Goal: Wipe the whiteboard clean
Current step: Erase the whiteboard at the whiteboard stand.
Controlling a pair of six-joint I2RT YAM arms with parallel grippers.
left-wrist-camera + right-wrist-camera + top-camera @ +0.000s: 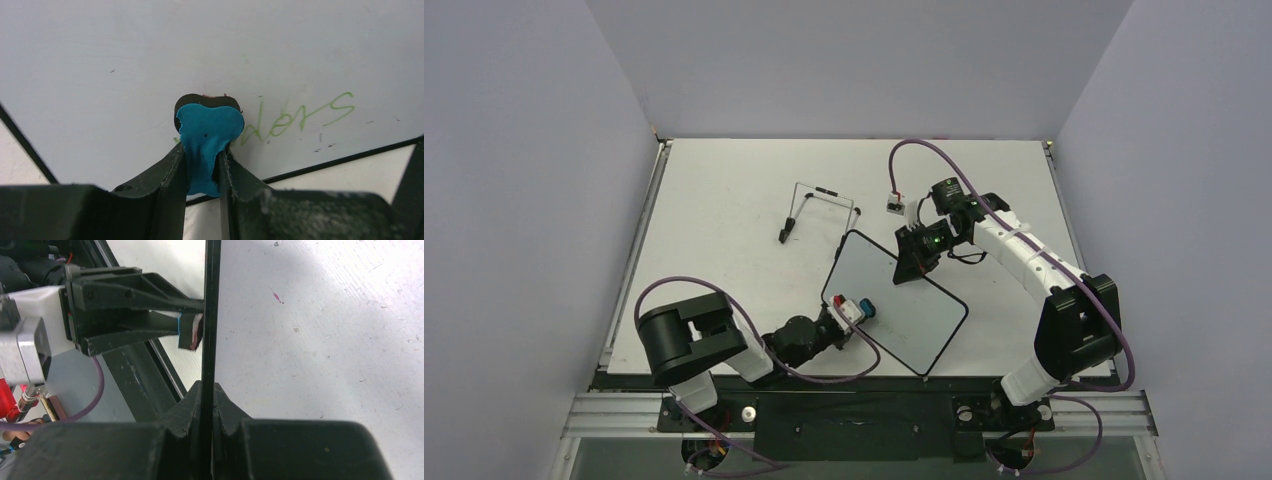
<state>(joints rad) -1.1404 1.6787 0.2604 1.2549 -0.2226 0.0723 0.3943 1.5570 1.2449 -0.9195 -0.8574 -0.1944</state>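
- The small rectangular whiteboard [914,310] with rounded corners and a thin black frame sits near the front middle of the white counter [724,180]; it appears tipped up rather than lying flat, and the right wrist view sees it edge-on [210,315]
- Handling, as a judgement: light, thin and stiff; the glossy face is slippery, so the frame edge is the sound place to hold; a one-edge grip may let it pivot or flex under wiping pressure, so strokes should be gentle and kept near the support
- Green handwriting [295,117] crosses the board's face [150,60] near its lower frame; the readable part looks like "ders"; its beginning is hidden; no brand or label is legible
- The small blue eraser [207,135], soft-looking with a dark pad, presses on the board at the start of the word; the writing is not yet wiped
- The left end effector [202,165] is clamped on the eraser
- The right end effector [210,400] is pinched on the board's far frame edge, steadying it
- A thin silver wire stand [827,191] stands apart, farther back on the counter
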